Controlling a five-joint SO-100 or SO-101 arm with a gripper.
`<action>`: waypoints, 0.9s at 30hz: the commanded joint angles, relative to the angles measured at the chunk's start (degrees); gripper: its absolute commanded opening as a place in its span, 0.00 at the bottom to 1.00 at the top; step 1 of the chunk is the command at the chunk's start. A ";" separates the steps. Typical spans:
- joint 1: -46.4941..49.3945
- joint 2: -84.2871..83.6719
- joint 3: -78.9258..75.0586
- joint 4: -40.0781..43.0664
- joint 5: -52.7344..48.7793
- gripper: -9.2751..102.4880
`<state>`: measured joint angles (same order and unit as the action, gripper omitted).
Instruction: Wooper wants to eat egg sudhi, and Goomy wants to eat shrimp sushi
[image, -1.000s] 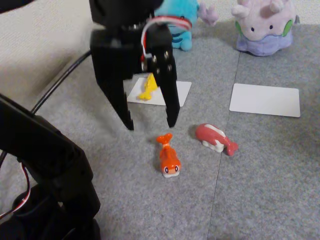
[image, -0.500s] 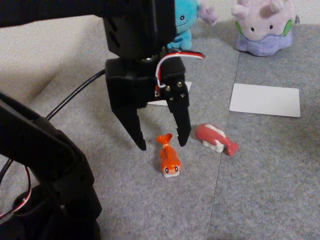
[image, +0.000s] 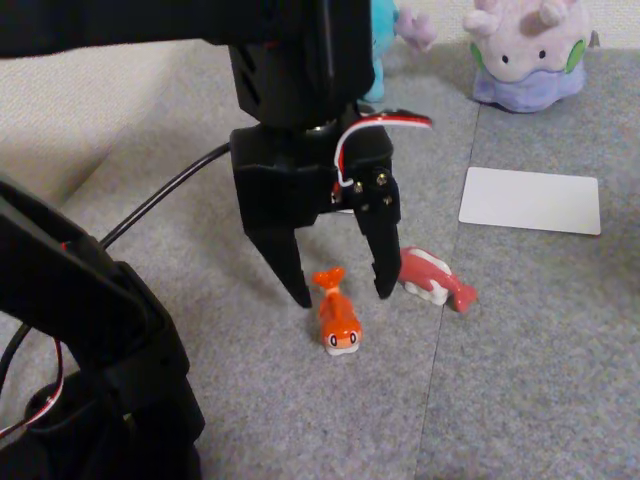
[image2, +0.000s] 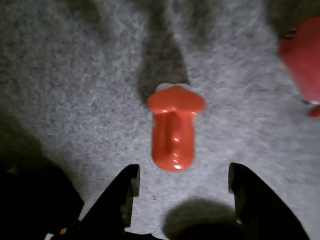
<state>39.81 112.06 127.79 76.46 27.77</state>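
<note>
Grey carpet floor. Black two-finger gripper partly open, grasping nothing, tips flanked forked tail of small orange shrimp sushi toy; pink-red striped toy just beside right fingertip.

The orange shrimp sushi lies on grey carpet just ahead of the gripper, whose 2 black fingers are spread apart. A blurred red toy, perhaps another sushi, sits at right.

Black arm, red-white cable
</note>
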 joint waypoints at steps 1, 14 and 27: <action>0.09 -3.69 0.09 -1.76 -0.44 0.27; 0.09 -15.12 0.09 -10.72 0.26 0.27; -0.26 -15.21 0.09 -10.99 0.35 0.14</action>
<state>40.43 96.86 127.97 65.13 27.77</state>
